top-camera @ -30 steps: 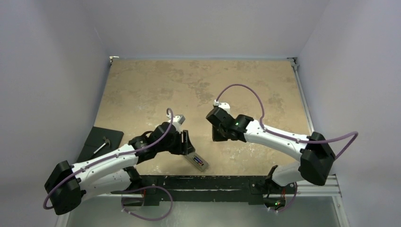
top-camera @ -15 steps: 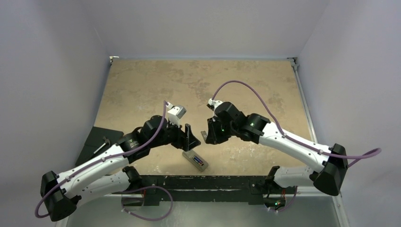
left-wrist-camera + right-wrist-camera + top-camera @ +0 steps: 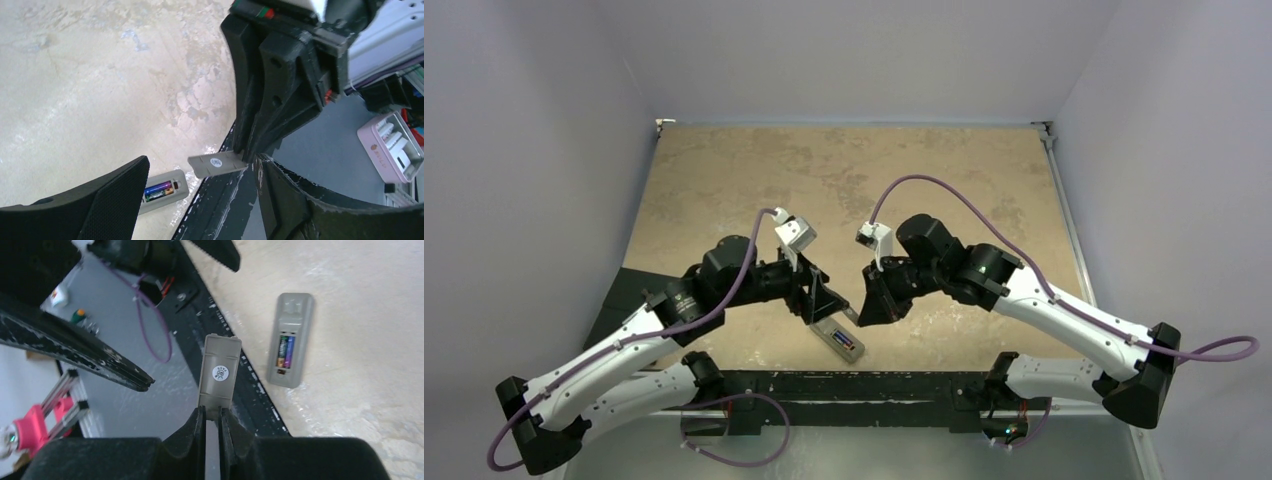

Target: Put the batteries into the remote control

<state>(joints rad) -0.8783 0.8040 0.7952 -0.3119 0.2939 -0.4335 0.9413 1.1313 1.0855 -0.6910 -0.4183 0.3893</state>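
The remote control (image 3: pixel 837 337) lies grey back up near the table's front edge. Both batteries (image 3: pixel 285 351) sit side by side in its open recess, one purple-blue, one dark with a gold end. My right gripper (image 3: pixel 212 412) is shut on one end of a flat grey cover piece (image 3: pixel 219 369) with a round white sticker, held in the air just beside the remote control (image 3: pixel 291 339). My left gripper (image 3: pixel 822 300) hangs open above the remote's far end, gripping nothing. In the left wrist view the cover piece (image 3: pixel 217 164) shows between its spread fingers, with the remote control (image 3: pixel 164 189) below.
A black rail (image 3: pixel 874 385) runs along the table's front edge, right next to the remote. A dark mat (image 3: pixel 629 290) with a small tool lies on the table's front left corner. A pink box (image 3: pixel 392 147) sits below table level.
My left gripper has opened wider and lifted off the remote. My right arm has swung left and toward the front edge, bringing the cover piece close to the remote.
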